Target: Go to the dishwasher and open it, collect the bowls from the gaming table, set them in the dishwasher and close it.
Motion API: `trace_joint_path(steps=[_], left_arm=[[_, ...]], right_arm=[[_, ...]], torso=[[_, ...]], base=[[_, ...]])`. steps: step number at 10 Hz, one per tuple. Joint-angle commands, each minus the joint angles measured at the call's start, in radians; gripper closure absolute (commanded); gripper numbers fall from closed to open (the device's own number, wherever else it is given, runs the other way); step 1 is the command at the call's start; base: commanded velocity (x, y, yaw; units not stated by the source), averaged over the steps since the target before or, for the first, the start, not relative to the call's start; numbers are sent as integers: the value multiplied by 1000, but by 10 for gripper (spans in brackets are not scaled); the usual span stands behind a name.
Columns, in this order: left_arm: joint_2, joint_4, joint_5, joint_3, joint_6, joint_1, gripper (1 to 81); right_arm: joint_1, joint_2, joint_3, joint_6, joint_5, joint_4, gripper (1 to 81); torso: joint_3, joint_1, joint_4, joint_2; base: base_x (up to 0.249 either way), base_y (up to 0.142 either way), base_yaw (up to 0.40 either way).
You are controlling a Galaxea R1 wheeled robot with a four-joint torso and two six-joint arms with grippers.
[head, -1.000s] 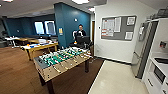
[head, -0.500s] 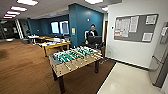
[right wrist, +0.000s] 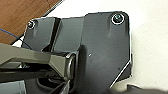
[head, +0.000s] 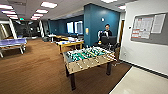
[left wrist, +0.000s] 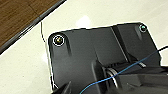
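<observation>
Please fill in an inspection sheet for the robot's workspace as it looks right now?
Surface: brown wood-look floor meeting a pale floor along a dark edge strip.
Job's things: green-field foosball table straight ahead; no dishwasher or bowls.
Clutter: wooden desks behind the foosball table; blue table far left.
Grippers: cannot tell from the wrist views.
Cables: thin blue cable across the left wrist view's dark plate; another in the right wrist view.
Surroundings: person behind the foosball table by a blue wall; notice board on the white wall; ceiling lights on.
</observation>
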Motion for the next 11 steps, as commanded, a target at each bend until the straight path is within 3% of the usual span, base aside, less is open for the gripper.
trace_joint_path(steps=[1,11], left_arm=[[-9,0,46,-2,5,-53,10],[19,-5,46,-46,5,-53,10]], right_arm=[[49,-7,0,-5,-45,0,10],[52,-5,0,-5,-45,0,10]], torso=[[0,0,0,0],[0,-1,0,0]], base=[[0,0,371],[0,0,297]])
